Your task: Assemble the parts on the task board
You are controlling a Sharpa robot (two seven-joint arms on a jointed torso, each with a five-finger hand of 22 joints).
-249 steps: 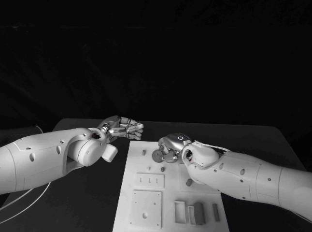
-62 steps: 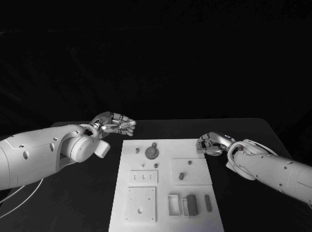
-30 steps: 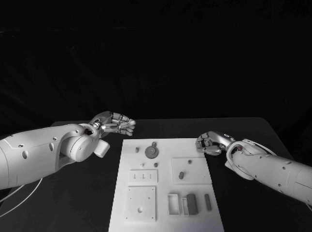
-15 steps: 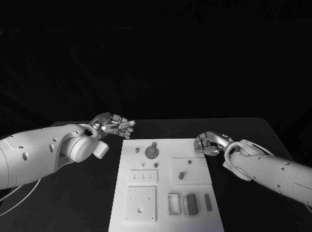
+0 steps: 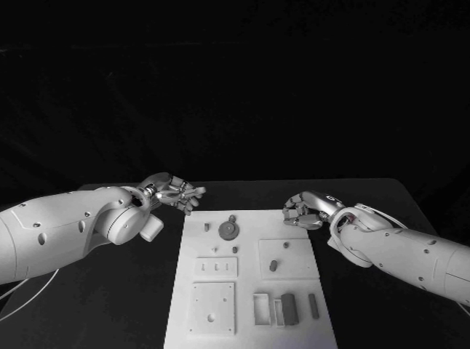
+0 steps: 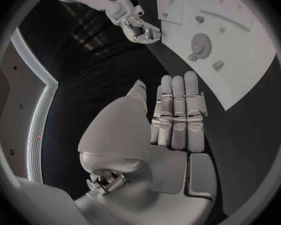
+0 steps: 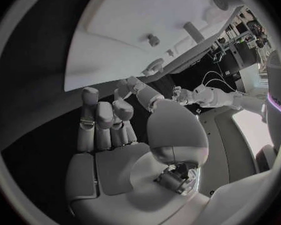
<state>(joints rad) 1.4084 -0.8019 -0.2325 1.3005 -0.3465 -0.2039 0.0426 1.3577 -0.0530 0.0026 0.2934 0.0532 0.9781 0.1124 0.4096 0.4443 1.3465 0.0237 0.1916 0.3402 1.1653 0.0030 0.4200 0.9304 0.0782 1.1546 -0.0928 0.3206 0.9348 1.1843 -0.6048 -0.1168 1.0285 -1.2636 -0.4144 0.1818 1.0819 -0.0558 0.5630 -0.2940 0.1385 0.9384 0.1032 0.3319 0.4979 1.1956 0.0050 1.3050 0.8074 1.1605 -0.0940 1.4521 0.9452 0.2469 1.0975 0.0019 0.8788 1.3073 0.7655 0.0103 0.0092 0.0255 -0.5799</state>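
Note:
The white task board lies lengthwise in the middle of the black table. On its far end sit a grey gear and a small peg; two small pieces lie on a square plate further in. My left hand hovers off the board's far left corner, fingers straight and apart from anything. My right hand is at the board's far right corner, fingers partly curled and palm bare. The left wrist view shows the gear on the board.
Near the board's front edge stand several upright rectangular blocks and a square plate with holes. A small plate with three slots lies mid-board. Black table surface runs along both sides of the board.
My left hand has closed a little, and its fingers now point toward the board. My right hand has moved right, out to the board's far right corner.

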